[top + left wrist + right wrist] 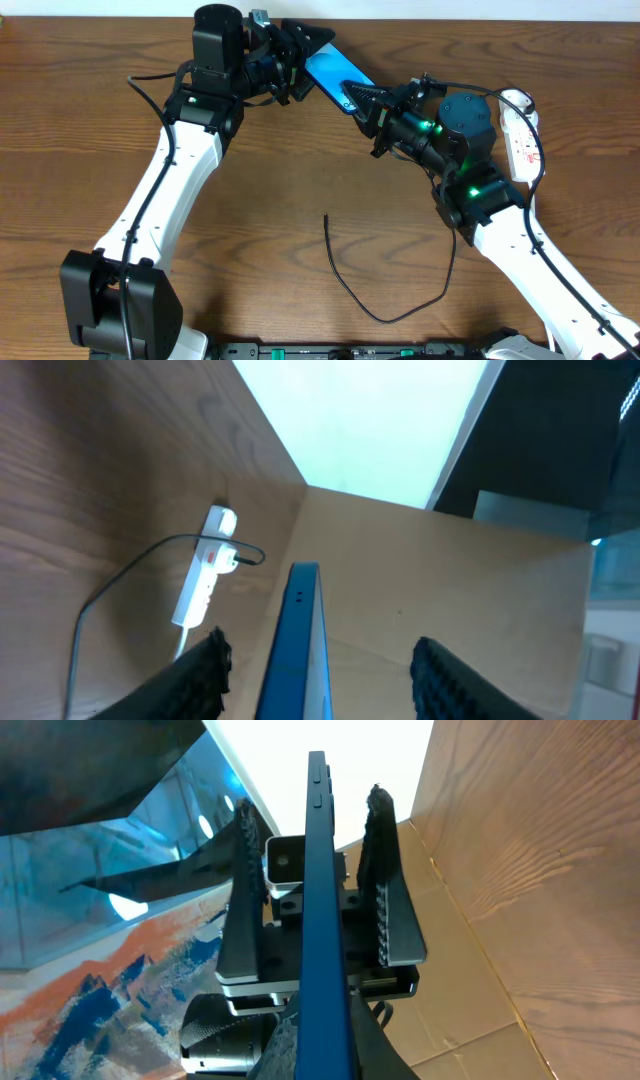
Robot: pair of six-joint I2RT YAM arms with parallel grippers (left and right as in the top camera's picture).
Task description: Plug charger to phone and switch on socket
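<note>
The phone (335, 72), with a bright blue screen, is held off the table between both arms. My right gripper (362, 103) is shut on its lower right end. The right wrist view shows the phone edge-on (320, 870) between my right fingers (325, 1055). My left gripper (312, 62) is open around the phone's upper left end, with a gap on each side of the phone (300, 650) in the left wrist view (325, 680). The charger (345, 285) lies loose on the table, its plug tip (326, 215) free. The white socket strip (520, 130) lies at the far right.
In the left wrist view a thin black cable (100, 600) runs to the socket strip (205, 575). The cable passes under my right arm (520, 240) in the overhead view. A pale wall rises behind the wooden table (80, 120).
</note>
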